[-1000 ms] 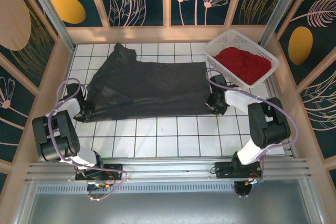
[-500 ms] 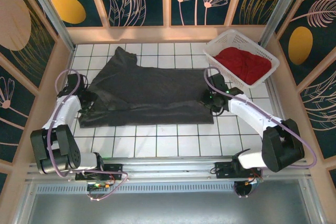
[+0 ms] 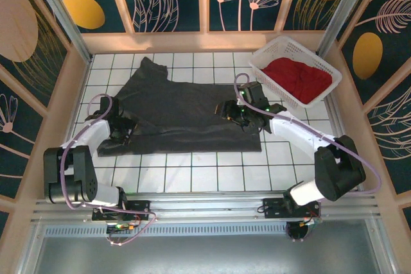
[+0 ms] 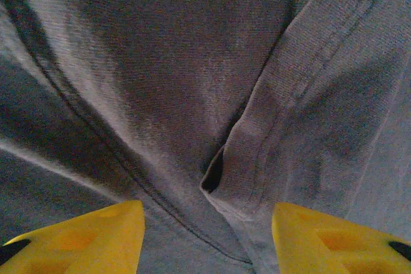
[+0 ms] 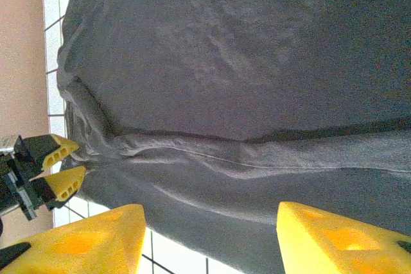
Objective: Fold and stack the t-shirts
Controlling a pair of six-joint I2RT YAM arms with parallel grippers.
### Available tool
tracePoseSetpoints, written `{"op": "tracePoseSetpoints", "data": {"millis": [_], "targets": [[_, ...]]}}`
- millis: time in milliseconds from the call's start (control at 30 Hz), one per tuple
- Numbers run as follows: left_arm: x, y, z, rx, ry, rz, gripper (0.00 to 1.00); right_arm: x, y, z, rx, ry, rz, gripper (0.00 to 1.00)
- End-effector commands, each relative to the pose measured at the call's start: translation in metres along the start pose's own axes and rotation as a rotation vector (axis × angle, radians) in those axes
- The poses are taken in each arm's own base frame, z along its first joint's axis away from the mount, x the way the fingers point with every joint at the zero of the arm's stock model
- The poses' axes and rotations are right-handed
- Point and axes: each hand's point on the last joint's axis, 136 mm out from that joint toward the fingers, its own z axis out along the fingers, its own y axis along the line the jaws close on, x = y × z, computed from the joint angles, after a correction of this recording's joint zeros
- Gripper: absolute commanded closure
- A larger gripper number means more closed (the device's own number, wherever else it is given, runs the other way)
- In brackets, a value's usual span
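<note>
Currently the grey shirt (image 3: 180, 117) lies spread out left of the basket (image 3: 276, 48), which holds the red shirt (image 3: 297, 78). The right gripper (image 3: 229, 111), nearer the basket, and the left gripper (image 3: 122, 129), farther from it, both have their fingers apart and empty.

We see a dark charcoal-grey, soft cloth short-sleeved t-shirt (image 3: 180, 104) spread across the middle of the white tiled desk (image 3: 212, 171), its long side running left to right. A fold ridge runs along its length close to the near edge, with a narrow doubled band of cloth on the near side of it. One sleeve (image 3: 151, 67) juts toward the far left. The cloth is lightly wrinkled. A bright red soft cloth t-shirt (image 3: 297, 78) lies crumpled in a heap inside the white plastic lattice basket (image 3: 266, 51) at the far right corner, not touching the grey one.
</note>
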Motion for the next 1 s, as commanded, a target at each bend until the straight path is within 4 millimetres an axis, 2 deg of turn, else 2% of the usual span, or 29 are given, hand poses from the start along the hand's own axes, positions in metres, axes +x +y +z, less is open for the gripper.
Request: {"op": "tracePoseSetpoints", "data": {"millis": [0,200,267,400,433,600,633,667,767,800,967], "targets": [[0.004,-0.003,0.009,0.017,0.024,-0.031,0.47,-0.003,0.014,0.001,-0.047,-0.002,-0.034,0.44],[0.003,-0.007,0.015,0.021,0.028,-0.035,0.62,-0.001,0.009,0.004,-0.036,0.004,-0.024,0.45],[0.002,-0.010,0.015,0.026,0.025,-0.036,0.71,-0.001,0.009,0.005,-0.033,0.006,-0.023,0.45],[-0.001,-0.023,0.013,0.041,0.017,-0.008,0.97,-0.001,0.006,0.007,-0.022,0.010,-0.017,0.47],[-0.002,-0.027,0.013,0.043,0.016,0.008,1.00,-0.001,0.005,0.007,-0.021,0.009,-0.018,0.47],[0.005,-0.055,0.015,0.016,0.025,0.149,1.00,-0.001,0.002,0.008,-0.006,0.008,-0.013,0.49],[0.009,-0.054,0.018,-0.006,0.031,0.176,1.00,0.000,0.001,0.008,-0.004,0.009,-0.012,0.49],[0.009,-0.067,0.016,-0.002,0.022,0.211,1.00,0.000,0.001,0.009,-0.002,0.009,-0.011,0.49],[0.016,-0.080,0.019,-0.031,0.018,0.299,1.00,-0.001,-0.001,0.008,-0.001,0.009,-0.007,0.49],[0.018,-0.081,0.027,-0.062,0.023,0.331,1.00,-0.001,-0.001,0.008,0.001,0.009,-0.007,0.49],[0.030,-0.102,0.039,-0.111,0.025,0.476,1.00,-0.002,-0.004,0.008,0.005,0.010,0.000,0.50]]}}
